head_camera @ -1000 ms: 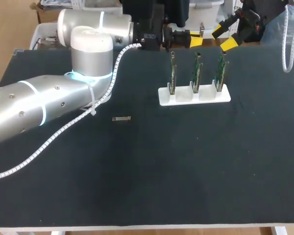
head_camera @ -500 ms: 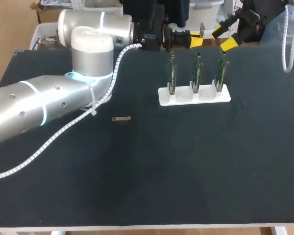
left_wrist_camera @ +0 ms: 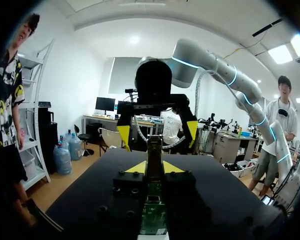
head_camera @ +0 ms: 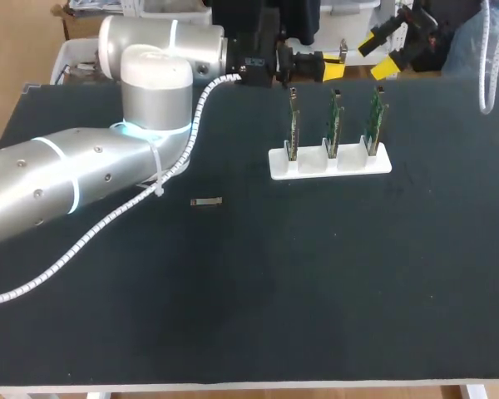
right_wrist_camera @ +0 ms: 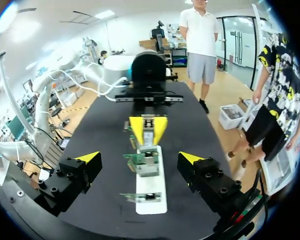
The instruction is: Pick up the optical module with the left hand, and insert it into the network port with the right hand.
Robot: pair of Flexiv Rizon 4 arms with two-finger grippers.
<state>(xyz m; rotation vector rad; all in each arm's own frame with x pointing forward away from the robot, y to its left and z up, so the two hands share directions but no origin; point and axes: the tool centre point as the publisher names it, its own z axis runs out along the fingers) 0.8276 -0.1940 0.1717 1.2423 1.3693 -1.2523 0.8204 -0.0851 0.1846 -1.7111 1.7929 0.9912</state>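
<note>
My left gripper (head_camera: 333, 72) hangs over the table's back edge, shut on a slim metal optical module (left_wrist_camera: 154, 149) that sticks out past its yellow tips. In the left wrist view its gripper (left_wrist_camera: 155, 167) points at my right gripper (left_wrist_camera: 157, 131), which faces it from a short way off. My right gripper (head_camera: 378, 56) is open and holds nothing. In the right wrist view its gripper (right_wrist_camera: 140, 158) frames my left gripper (right_wrist_camera: 148, 127) ahead, and the white stand (right_wrist_camera: 151, 196) lies below. Three upright green port boards (head_camera: 333, 123) sit in the stand (head_camera: 330, 163).
A second small module (head_camera: 206, 202) lies on the black table, left of the middle. My left arm's silver links (head_camera: 108, 166) and its white cable cover the back left of the table. The stand is directly in front of both grippers.
My right gripper has drawn back a little toward the table's far edge. My left arm and its module have stayed put.
</note>
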